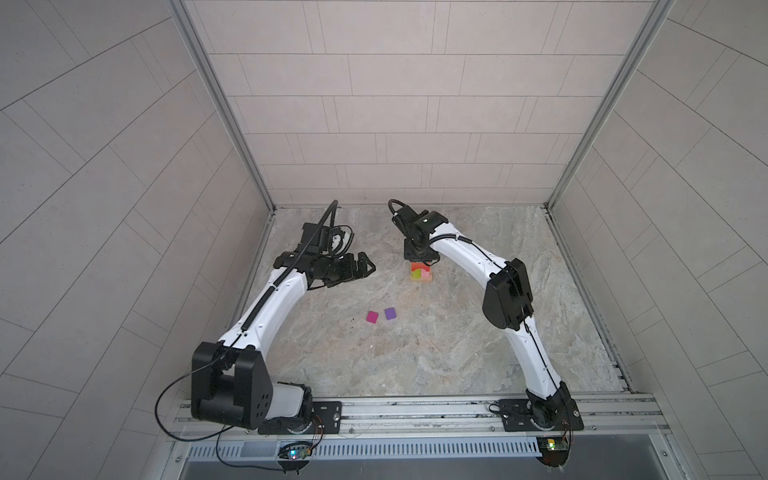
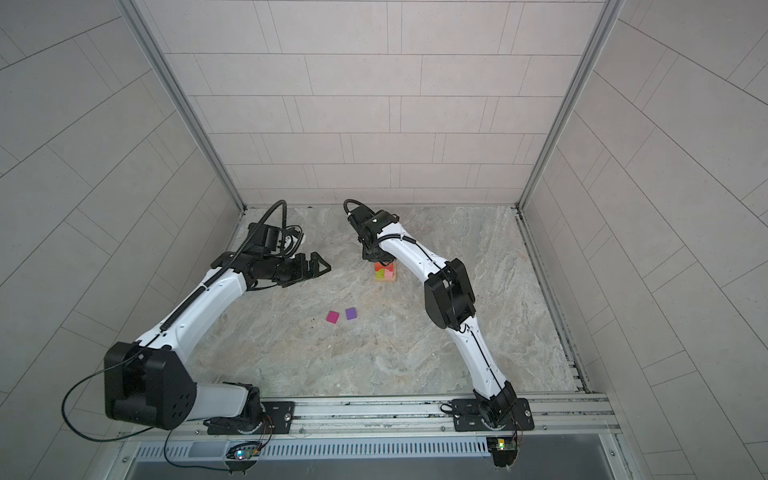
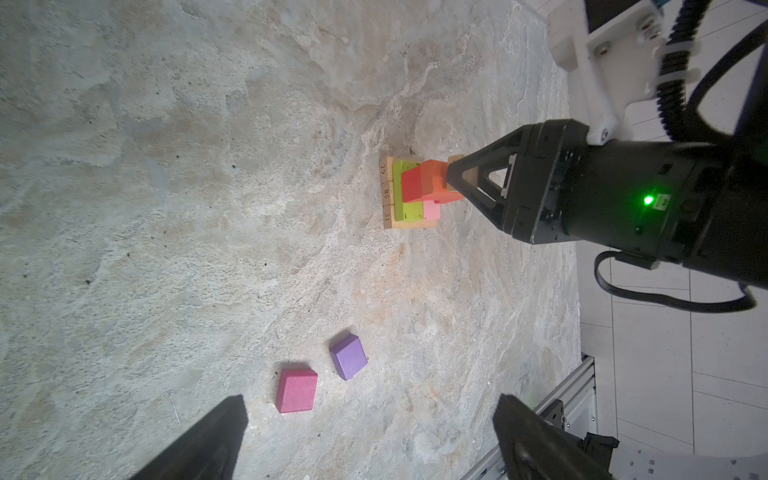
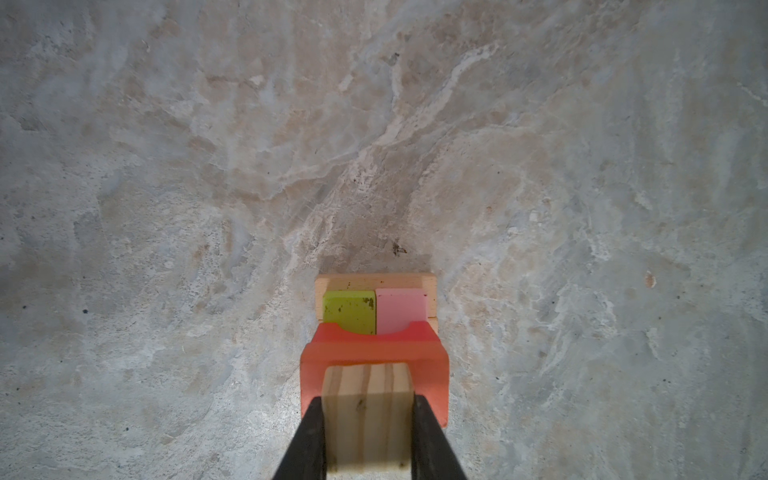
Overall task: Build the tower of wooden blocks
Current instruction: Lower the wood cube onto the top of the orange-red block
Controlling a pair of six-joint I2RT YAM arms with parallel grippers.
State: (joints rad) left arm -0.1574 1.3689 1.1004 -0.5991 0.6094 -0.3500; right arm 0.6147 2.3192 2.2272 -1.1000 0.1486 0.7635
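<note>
Currently right gripper [image 3: 454, 178] grasps a plain tan wood block [image 4: 368, 411] over the stepped coloured block tower [image 1: 420, 273]; next: lower squarely, then release.

In the left wrist view, the end faces of three tan bars [image 3: 387, 192] at the base of the tower [image 3: 413, 185] carry numbers: 29, apparently 85, and 31.

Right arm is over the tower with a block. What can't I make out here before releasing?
- Both top views: the right gripper and its tan block are hidden under the right wrist; the tower is partly covered too.
- Right wrist view: the tan block hides its own underside, so contact with the orange block is unclear.
- Left wrist view: the gripper covers most of that block.
</note>
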